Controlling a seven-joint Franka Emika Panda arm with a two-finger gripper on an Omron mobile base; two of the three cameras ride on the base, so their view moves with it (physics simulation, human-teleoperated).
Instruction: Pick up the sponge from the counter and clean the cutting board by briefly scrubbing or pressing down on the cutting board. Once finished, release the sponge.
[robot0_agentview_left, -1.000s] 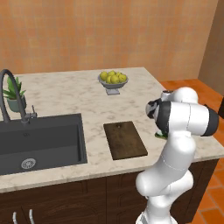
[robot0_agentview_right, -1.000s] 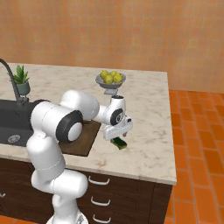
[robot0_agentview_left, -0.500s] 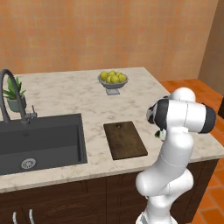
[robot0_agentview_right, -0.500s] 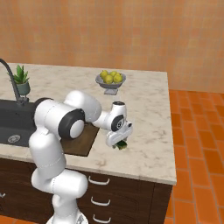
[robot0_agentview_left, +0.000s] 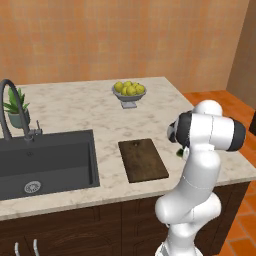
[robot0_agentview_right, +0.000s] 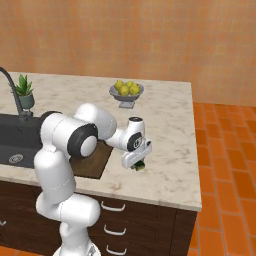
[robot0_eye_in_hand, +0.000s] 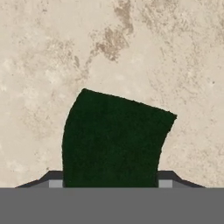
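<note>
In the right base view the gripper (robot0_agentview_right: 136, 164) hangs low over the counter (robot0_agentview_right: 170, 150), just right of the cutting board (robot0_agentview_right: 95, 159); the white hand covers most of the sponge (robot0_agentview_right: 139, 166), so only a sliver of green and yellow peeks out beneath it; much of the board is hidden behind the arm, and its hole cannot be made out there; in the left base view the forearm blocks most of the hand, and only a small green scrap of the sponge (robot0_agentview_left: 180, 152) shows at the arm's edge, right of the cutting board (robot0_agentview_left: 142, 160), whose small hole sits near the far short edge.

In the hand view the sponge (robot0_eye_in_hand: 113, 140) rises as a dark green block between the two fingertips (robot0_eye_in_hand: 55, 180), its lower end cut off by the frame; the tips sit at either flank of it, seemingly touching, yet whether they press on it I cannot tell; the sponge lies on the counter (robot0_eye_in_hand: 52, 52), off the board.

Further off stand a bowl of lemons (robot0_agentview_left: 129, 91), a sink (robot0_agentview_left: 45, 162) with its faucet (robot0_agentview_left: 12, 107), and a small potted plant (robot0_agentview_right: 24, 90) partly behind the spout; no writing or label is readable anywhere.
</note>
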